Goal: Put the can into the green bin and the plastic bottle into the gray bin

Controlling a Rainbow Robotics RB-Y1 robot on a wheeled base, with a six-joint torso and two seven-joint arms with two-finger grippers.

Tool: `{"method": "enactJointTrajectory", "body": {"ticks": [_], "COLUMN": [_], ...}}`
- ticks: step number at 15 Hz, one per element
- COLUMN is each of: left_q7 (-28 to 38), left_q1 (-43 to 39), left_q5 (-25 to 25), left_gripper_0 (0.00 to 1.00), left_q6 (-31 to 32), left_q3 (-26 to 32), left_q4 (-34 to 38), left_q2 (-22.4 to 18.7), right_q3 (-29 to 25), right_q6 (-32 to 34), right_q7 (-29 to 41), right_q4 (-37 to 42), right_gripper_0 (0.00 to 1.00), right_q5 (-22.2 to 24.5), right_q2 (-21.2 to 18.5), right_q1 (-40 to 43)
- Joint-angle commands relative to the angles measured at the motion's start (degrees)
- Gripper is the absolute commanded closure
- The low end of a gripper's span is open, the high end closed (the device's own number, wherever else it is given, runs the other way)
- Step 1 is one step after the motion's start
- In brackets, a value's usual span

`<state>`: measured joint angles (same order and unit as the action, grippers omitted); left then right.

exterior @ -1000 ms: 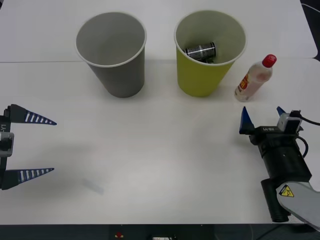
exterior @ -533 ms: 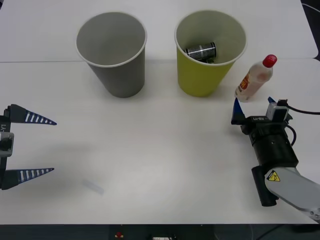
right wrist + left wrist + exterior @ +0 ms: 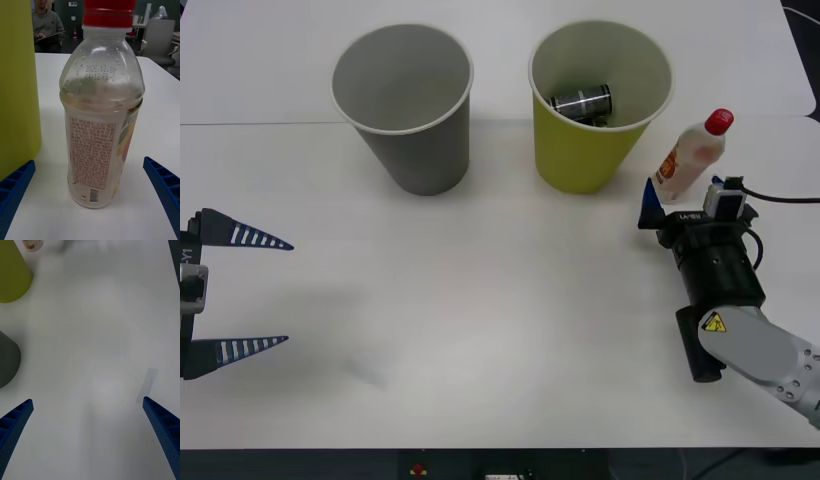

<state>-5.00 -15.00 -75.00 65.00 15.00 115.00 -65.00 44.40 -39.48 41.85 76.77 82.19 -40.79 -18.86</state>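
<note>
1. The can (image 3: 582,101) is lying on its side down inside the green bin (image 3: 585,160), dark with silvery ends.
2. The gray bin (image 3: 420,150) stands upright just left of the green one.
3. The plastic bottle (image 3: 690,155), clear with a red cap, stands upright on the table right beside the green bin.

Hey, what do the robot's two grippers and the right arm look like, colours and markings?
Both grippers have blue, ribbed, pointed fingers: the left gripper shows white stripes on its blue. The right gripper sits on a black cylindrical wrist with small white lettering, a black cable, a yellow warning triangle and a light gray arm shell.
</note>
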Motion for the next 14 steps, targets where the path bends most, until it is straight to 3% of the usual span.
{"method": "enactJointTrajectory", "body": {"ticks": [1,10,14], "left_q7": [0.00,0.00,0.00], "left_q1": [0.00,0.00,0.00], "left_q5": [0.00,0.00,0.00], "left_gripper_0": [0.00,0.00,0.00], "left_q6": [0.00,0.00,0.00], "left_q3": [0.00,0.00,0.00], "left_q4": [0.00,0.00,0.00], "left_q2": [0.00,0.00,0.00], "right_q3": [-0.01,-0.01,-0.01], "right_q6": [0.37,2.83,3.45], "right_q7": [-0.37,-1.86,-1.95], "right_q4": [-2.86,-7.60,-9.27], "right_gripper_0": [0.00,0.00,0.00], "right_q5": [-1.68,-7.04,-7.13], "right_q2": [1.24,1.85,2.38], "right_q1": [-2.58,-8.12,-8.91]}}
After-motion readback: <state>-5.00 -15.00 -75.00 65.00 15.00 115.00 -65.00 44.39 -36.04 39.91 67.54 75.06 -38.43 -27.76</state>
